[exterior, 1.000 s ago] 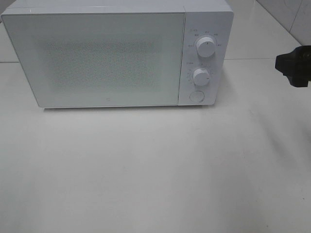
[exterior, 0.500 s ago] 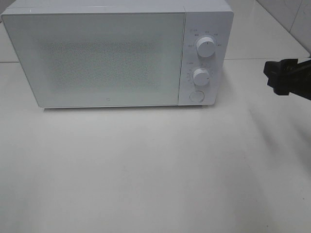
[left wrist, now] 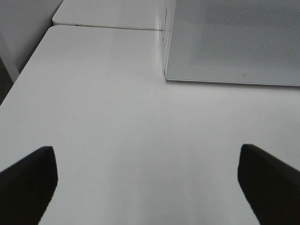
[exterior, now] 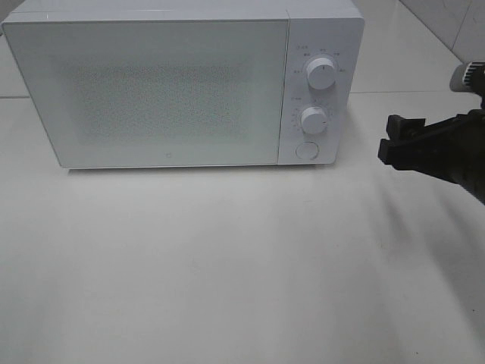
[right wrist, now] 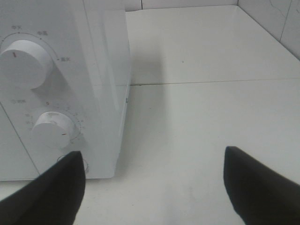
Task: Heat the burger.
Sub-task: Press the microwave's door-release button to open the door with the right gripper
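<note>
The burger is out of view in every frame. A white microwave (exterior: 167, 83) stands at the back of the table with its door closed. My right gripper (exterior: 388, 142) reaches in from the right edge and hangs above the table, to the right of the microwave's control panel. Its jaws stand open with nothing between them (right wrist: 152, 155). The right wrist view shows the upper knob (right wrist: 21, 63) and lower knob (right wrist: 54, 129) close by. My left gripper (left wrist: 145, 150) is open and empty over bare table, near the microwave's front left corner (left wrist: 166, 77); it does not show in the exterior view.
The control panel carries an upper knob (exterior: 321, 74), a lower knob (exterior: 313, 119) and a round button (exterior: 306, 150). White table (exterior: 227, 265) stretches in front of the microwave. A tiled wall (exterior: 455, 23) rises at the back right.
My right gripper has moved left, further into the exterior view, toward the microwave's control panel. The microwave has stayed put.
</note>
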